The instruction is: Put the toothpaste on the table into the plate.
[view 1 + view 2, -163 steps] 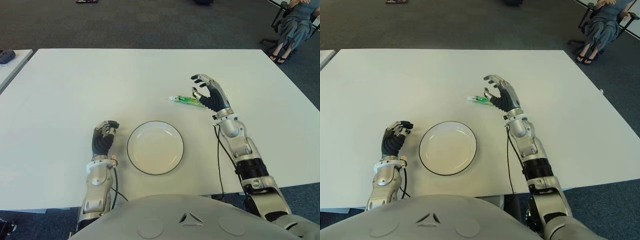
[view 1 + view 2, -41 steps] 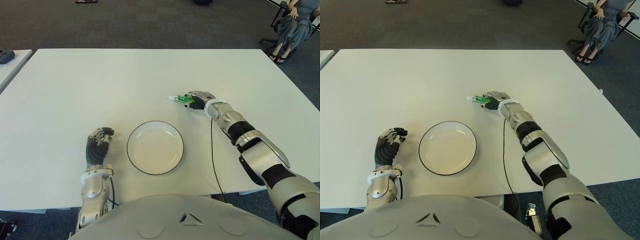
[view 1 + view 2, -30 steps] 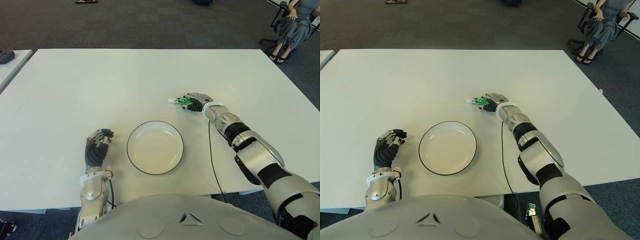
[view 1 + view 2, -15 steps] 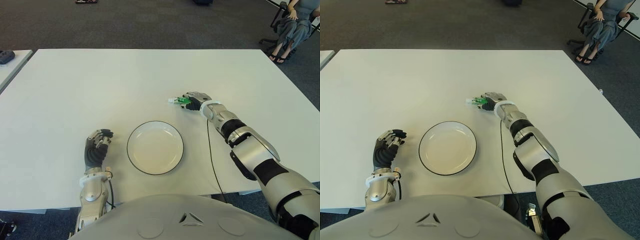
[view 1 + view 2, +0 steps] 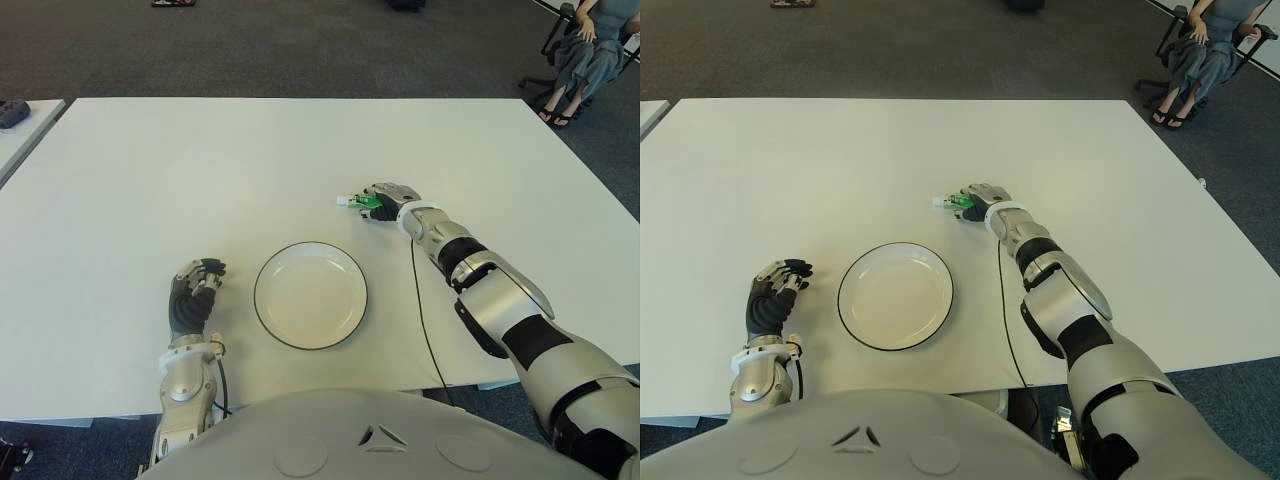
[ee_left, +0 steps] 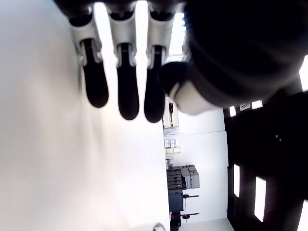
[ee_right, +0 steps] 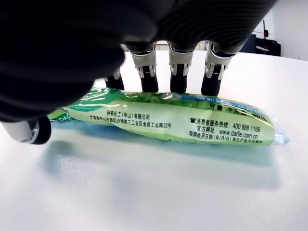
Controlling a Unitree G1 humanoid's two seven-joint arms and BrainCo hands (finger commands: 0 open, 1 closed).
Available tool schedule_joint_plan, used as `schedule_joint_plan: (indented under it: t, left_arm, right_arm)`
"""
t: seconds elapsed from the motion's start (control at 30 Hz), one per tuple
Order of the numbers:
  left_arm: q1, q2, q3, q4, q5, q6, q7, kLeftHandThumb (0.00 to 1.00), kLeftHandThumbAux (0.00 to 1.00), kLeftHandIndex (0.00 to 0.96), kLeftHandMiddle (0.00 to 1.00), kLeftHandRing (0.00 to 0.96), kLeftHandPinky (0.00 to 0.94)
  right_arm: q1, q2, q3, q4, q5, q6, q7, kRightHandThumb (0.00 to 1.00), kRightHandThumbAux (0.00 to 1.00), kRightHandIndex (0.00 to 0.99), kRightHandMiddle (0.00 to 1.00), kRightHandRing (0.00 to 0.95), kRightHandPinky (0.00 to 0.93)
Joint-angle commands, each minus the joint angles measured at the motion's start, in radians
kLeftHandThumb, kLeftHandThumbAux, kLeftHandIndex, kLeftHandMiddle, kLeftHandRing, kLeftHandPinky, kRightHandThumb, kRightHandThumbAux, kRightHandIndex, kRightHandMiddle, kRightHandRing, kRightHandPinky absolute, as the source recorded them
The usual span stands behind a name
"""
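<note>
Right hand (image 5: 388, 199) reaches well out over the white worktop (image 5: 150, 180) and holds its open fingers (image 7: 177, 72) around the toothpaste (image 7: 163, 118), a green tube in a clear wrapper. In the right wrist view four fingertips rest along the tube's far side while the thumb sits at its near end; the tube appears to lie on the worktop, not yet gripped or lifted. The plate (image 5: 310, 295), white with a dark rim, stands nearer the robot and to the left of the tube, well apart from it, with nothing in it.

To do this step well, I judge the grip should close evenly along the tube's length before lifting, since the slick wrapper may slip or pivot if only one end is pinched. A straight lift, then a carry towards the plate's centre, would suit.

Left hand (image 5: 195, 290) shows beside the plate on its left, fingers curled and holding nothing. Whether the right thumb truly touches the tube is hard to make out, and in the eye views the hand hides most of the tube.
</note>
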Motion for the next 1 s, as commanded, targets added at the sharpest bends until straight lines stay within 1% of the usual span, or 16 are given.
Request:
schedule_joint_plan:
  t: [0.03, 0.17, 0.27, 0.4, 0.53, 0.67, 0.73, 0.77, 0.8, 0.87, 0.9, 0.97, 1.0]
  left_arm:
    - [-0.002, -0.016, 0.003, 0.010, -0.007, 0.012, 0.013, 0.710, 0.724, 0.419, 0.424, 0.412, 0.404]
    - [-0.003, -0.015, 0.002, 0.015, -0.009, -0.005, 0.012, 0.711, 0.723, 0.420, 0.428, 0.413, 0.407]
    - [-0.004, -0.014, 0.001, 0.019, -0.011, -0.017, 0.010, 0.713, 0.723, 0.421, 0.430, 0.410, 0.406]
    - [-0.007, -0.013, 0.002, 0.020, -0.013, -0.017, 0.008, 0.715, 0.723, 0.422, 0.433, 0.408, 0.405]
    - [-0.007, -0.014, 0.001, 0.016, -0.017, -0.008, 0.005, 0.716, 0.723, 0.421, 0.435, 0.411, 0.405]
    - [-0.007, -0.014, 0.000, 0.013, -0.018, -0.002, 0.006, 0.716, 0.723, 0.421, 0.436, 0.412, 0.402]
    - [-0.006, -0.015, 0.000, 0.011, -0.017, -0.001, 0.009, 0.717, 0.723, 0.421, 0.434, 0.411, 0.402]
    - [-0.006, -0.015, 0.000, 0.011, -0.016, -0.001, 0.010, 0.717, 0.723, 0.421, 0.433, 0.410, 0.403]
    - [-0.005, -0.014, 0.000, 0.010, -0.016, 0.000, 0.010, 0.716, 0.724, 0.421, 0.431, 0.410, 0.406]
    - [-0.006, -0.013, 0.001, 0.012, -0.016, -0.004, 0.010, 0.716, 0.724, 0.421, 0.430, 0.411, 0.410]
    - [-0.006, -0.012, 0.001, 0.014, -0.014, -0.009, 0.010, 0.716, 0.724, 0.421, 0.430, 0.412, 0.411]
    - [-0.006, -0.011, 0.000, 0.017, -0.013, -0.015, 0.010, 0.716, 0.724, 0.421, 0.432, 0.415, 0.415]
    - [-0.006, -0.011, 0.000, 0.018, -0.012, -0.017, 0.011, 0.716, 0.724, 0.421, 0.432, 0.415, 0.415]
  right_arm:
    - [-0.004, 0.007, -0.007, 0.012, 0.011, -0.030, -0.017, 0.433, 0.269, 0.000, 0.000, 0.000, 0.000]
    - [-0.002, 0.005, -0.013, 0.017, 0.016, -0.046, -0.044, 0.432, 0.288, 0.007, 0.000, 0.000, 0.000]
    - [0.001, 0.003, -0.015, 0.021, 0.015, -0.053, -0.073, 0.424, 0.314, 0.052, 0.000, 0.000, 0.000]
    - [0.001, 0.002, -0.014, 0.026, 0.012, -0.060, -0.105, 0.421, 0.320, 0.098, 0.012, 0.000, 0.012]
    - [-0.005, -0.006, -0.011, 0.023, 0.007, -0.068, -0.136, 0.430, 0.326, 0.172, 0.069, 0.020, 0.024]
    - [-0.004, -0.007, -0.010, 0.024, 0.006, -0.070, -0.159, 0.442, 0.328, 0.208, 0.094, 0.032, 0.026]
    - [-0.003, -0.007, -0.010, 0.024, 0.005, -0.068, -0.178, 0.463, 0.328, 0.239, 0.116, 0.044, 0.034]
    - [-0.003, -0.008, -0.012, 0.024, 0.005, -0.065, -0.195, 0.472, 0.330, 0.249, 0.123, 0.050, 0.043]
    - [-0.003, -0.008, -0.012, 0.024, 0.005, -0.063, -0.208, 0.514, 0.340, 0.280, 0.152, 0.081, 0.085]
    - [-0.003, -0.007, -0.013, 0.025, 0.005, -0.059, -0.227, 0.567, 0.351, 0.319, 0.192, 0.124, 0.142]
    - [-0.003, -0.007, -0.013, 0.026, 0.005, -0.057, -0.238, 0.576, 0.352, 0.326, 0.200, 0.132, 0.153]
    - [-0.003, -0.006, -0.012, 0.028, 0.005, -0.054, -0.252, 0.615, 0.354, 0.361, 0.248, 0.187, 0.220]
    - [-0.003, -0.006, -0.012, 0.029, 0.004, -0.053, -0.260, 0.620, 0.355, 0.366, 0.255, 0.195, 0.229]
